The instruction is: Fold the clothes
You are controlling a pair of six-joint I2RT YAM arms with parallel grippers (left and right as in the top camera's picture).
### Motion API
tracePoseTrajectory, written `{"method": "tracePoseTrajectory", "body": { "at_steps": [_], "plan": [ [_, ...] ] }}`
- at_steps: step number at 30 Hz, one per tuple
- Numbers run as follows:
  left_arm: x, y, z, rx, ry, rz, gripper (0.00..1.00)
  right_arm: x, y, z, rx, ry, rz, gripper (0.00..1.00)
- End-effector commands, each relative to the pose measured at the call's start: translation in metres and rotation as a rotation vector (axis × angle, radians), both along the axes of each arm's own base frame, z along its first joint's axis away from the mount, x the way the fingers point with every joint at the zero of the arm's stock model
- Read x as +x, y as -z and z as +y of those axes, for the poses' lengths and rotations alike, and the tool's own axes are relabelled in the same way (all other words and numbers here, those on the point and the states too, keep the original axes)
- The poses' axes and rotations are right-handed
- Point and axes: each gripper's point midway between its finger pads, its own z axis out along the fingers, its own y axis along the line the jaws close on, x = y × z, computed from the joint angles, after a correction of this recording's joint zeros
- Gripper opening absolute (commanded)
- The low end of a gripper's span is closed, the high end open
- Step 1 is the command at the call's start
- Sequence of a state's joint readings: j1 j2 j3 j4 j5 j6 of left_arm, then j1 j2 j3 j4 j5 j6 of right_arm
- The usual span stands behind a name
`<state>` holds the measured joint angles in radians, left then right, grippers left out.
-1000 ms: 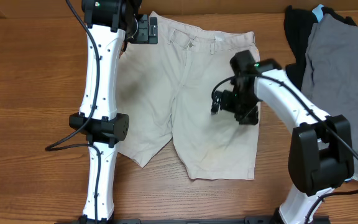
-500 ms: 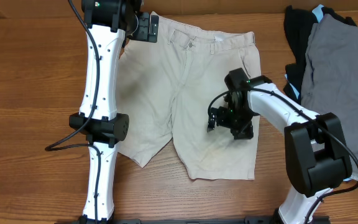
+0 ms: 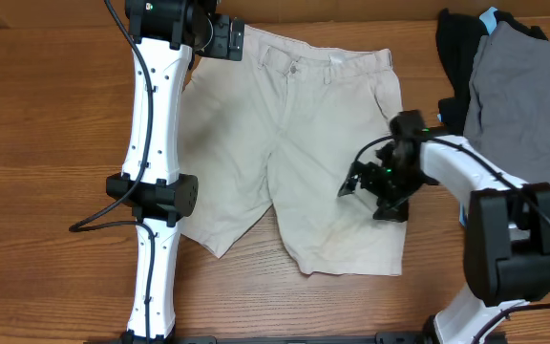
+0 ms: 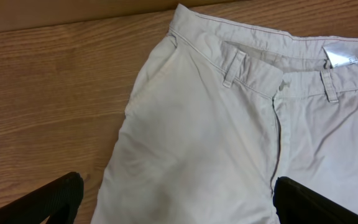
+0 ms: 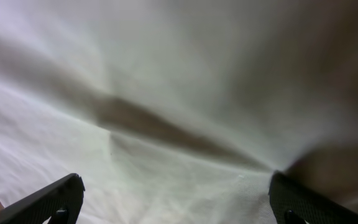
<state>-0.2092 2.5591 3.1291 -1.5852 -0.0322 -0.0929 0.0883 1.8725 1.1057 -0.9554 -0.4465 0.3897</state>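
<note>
The beige khaki shorts [image 3: 294, 143] lie flat on the wooden table, waistband at the far side, legs toward the front. My left gripper [image 3: 225, 40] is open and empty above the waistband's left corner. In the left wrist view [image 4: 176, 202] its fingers [image 4: 48, 199] straddle the left hip of the shorts [image 4: 229, 137], with belt loops and the white label [image 4: 339, 57] in sight. My right gripper [image 3: 363, 186] is open, low over the right leg near its outer edge. In the right wrist view [image 5: 176, 199] beige fabric [image 5: 166, 93] with a crease fills the frame.
A grey garment [image 3: 523, 105] and a black garment [image 3: 458, 57] lie piled at the table's far right, close to the right arm. Bare wood [image 3: 36, 143] lies to the left of the shorts and along the front edge.
My right gripper has moved right and slightly forward across the right leg, toward its outer edge. The leg's fabric shifted a little to the right with it. The left arm has stayed still.
</note>
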Motion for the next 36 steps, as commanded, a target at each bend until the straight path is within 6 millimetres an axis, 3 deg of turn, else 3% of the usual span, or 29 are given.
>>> {"method": "tracePoseTrajectory", "body": {
  "at_steps": [1, 5, 10, 16, 21, 26, 34, 36],
  "plan": [
    [0.0, 0.001, -0.006, -0.011, 0.039, 0.002, 1.0, -0.021, 0.035, -0.05, -0.152, 0.012, 0.08, 1.0],
    [0.005, 0.009, -0.007, -0.012, 0.041, 0.013, 1.0, -0.019, 0.035, -0.076, -0.148, 0.079, 0.087, 1.0],
    [0.025, 0.036, -0.012, -0.01, 0.045, 0.015, 1.0, -0.018, 0.031, -0.107, -0.143, 0.165, 0.096, 1.0],
    [0.069, 0.087, -0.026, -0.017, 0.112, -0.05, 1.0, 0.011, -0.009, -0.119, -0.092, 0.156, 0.015, 1.0],
    [0.083, 0.119, -0.036, -0.018, 0.183, -0.08, 1.0, 0.038, -0.056, -0.113, -0.107, 0.116, -0.073, 1.0],
    [0.079, 0.155, -0.035, -0.014, 0.183, -0.034, 1.0, 0.059, -0.092, -0.096, -0.113, 0.058, -0.148, 1.0],
    [0.067, 0.194, -0.035, 0.0, 0.211, 0.047, 1.0, 0.07, -0.102, -0.086, -0.126, 0.02, -0.196, 1.0],
    [0.063, 0.205, -0.035, -0.001, 0.213, 0.075, 0.95, 0.07, -0.102, -0.086, -0.126, 0.02, -0.196, 1.0]
  ]
}}
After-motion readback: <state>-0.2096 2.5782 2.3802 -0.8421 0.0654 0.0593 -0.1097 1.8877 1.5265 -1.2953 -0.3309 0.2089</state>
